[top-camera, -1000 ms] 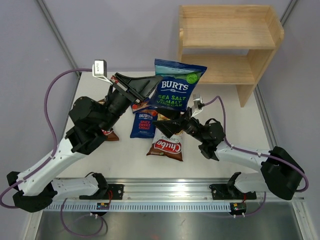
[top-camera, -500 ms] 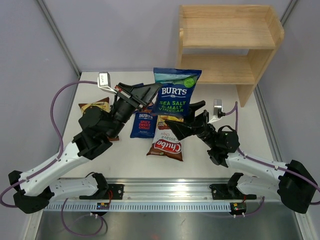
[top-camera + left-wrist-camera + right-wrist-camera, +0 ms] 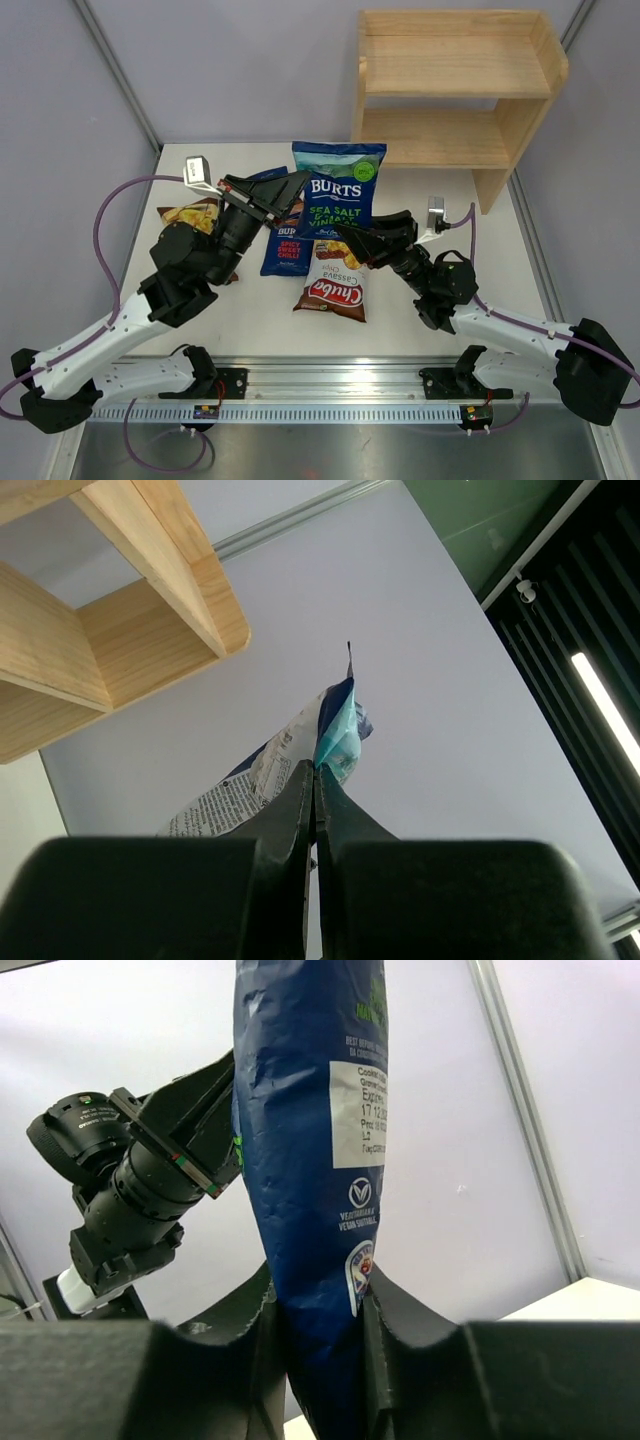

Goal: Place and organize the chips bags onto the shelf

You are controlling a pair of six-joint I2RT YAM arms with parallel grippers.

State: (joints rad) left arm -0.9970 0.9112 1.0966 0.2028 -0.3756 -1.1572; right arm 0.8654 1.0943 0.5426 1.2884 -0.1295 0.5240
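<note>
The BURTS Sea Salt & Malt Vinegar bag (image 3: 336, 190) is held off the table between the two arms, in front of the lower tier of the shelf (image 3: 520, 120). In the overhead view its printed front faces up toward the camera. Its long axis runs from near to far, with the green-dotted top end toward the shelf side and the bottom seam toward the arm bases. In the right wrist view it stands tall, its dark blue back and white date label showing.

The left gripper (image 3: 315, 775) has its fingers pressed together on a thin edge of the bag. The right gripper (image 3: 320, 1305) is clamped on the bag's lower part, one finger on each face.

Below it, a BURTS Spicy Sweet Chilli bag (image 3: 287, 248) lies flat. Just beside that is a Chuba bag (image 3: 335, 287), its near end toward the bases. A brown bag picturing yellow chips (image 3: 180, 213) lies to the left, partly under the left arm.

The table (image 3: 250, 320) is white and matte. The shelf, of light unpainted wood, stands at its far right corner. Pale lilac walls (image 3: 240, 60) close in the far side and both sides, and a metal rail (image 3: 330, 377) carries the arm bases along the near edge.
</note>
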